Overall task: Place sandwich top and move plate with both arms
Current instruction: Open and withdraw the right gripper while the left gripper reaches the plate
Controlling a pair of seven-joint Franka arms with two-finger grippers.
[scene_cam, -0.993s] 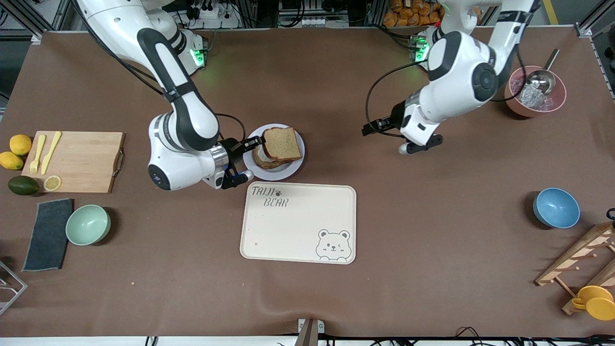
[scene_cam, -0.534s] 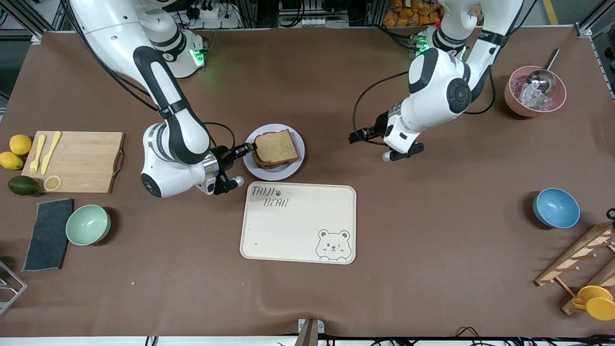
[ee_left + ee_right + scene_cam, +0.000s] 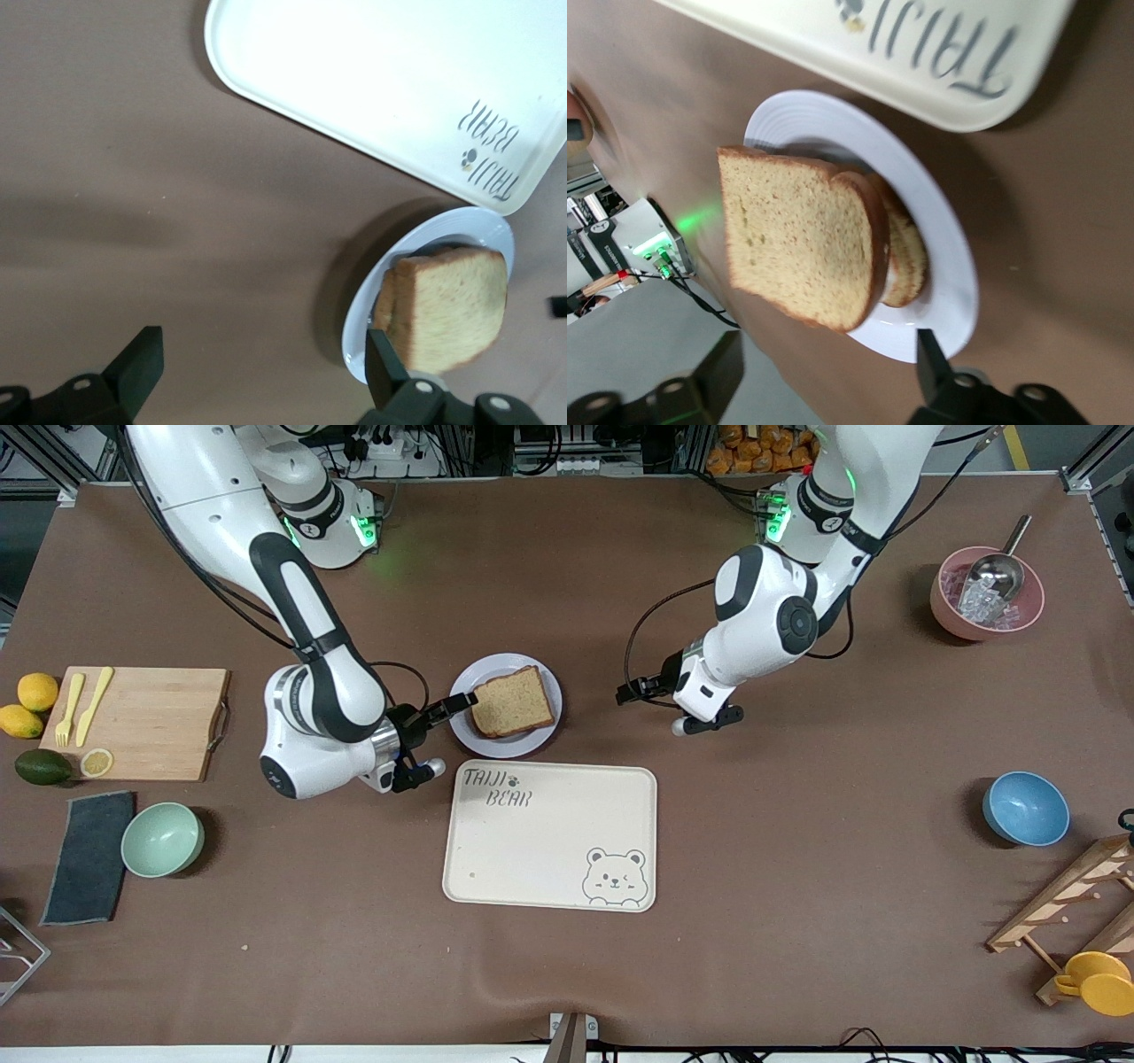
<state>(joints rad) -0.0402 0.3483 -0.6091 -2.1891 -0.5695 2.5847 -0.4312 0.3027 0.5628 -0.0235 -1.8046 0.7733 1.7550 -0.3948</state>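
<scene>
1. Since a second ago, both arms are shifting: the right gripper [image 3: 454,707] is letting go of the light brown wholemeal bread slice, the sandwich top [image 3: 513,701], and the left gripper [image 3: 640,688] is drawing closer over the brown table [image 3: 797,886].
2. Sandwich top is now lying on the lower slice on the small round pale lavender-white plate [image 3: 468,731], just beside the cream rectangular bear-print tray [image 3: 549,837].
3. Right jaws are spreading at the plate's edge; left jaws are standing spread, gripping nothing.
4. Placement looks complete; the two-arm plate move is not yet started.
</scene>
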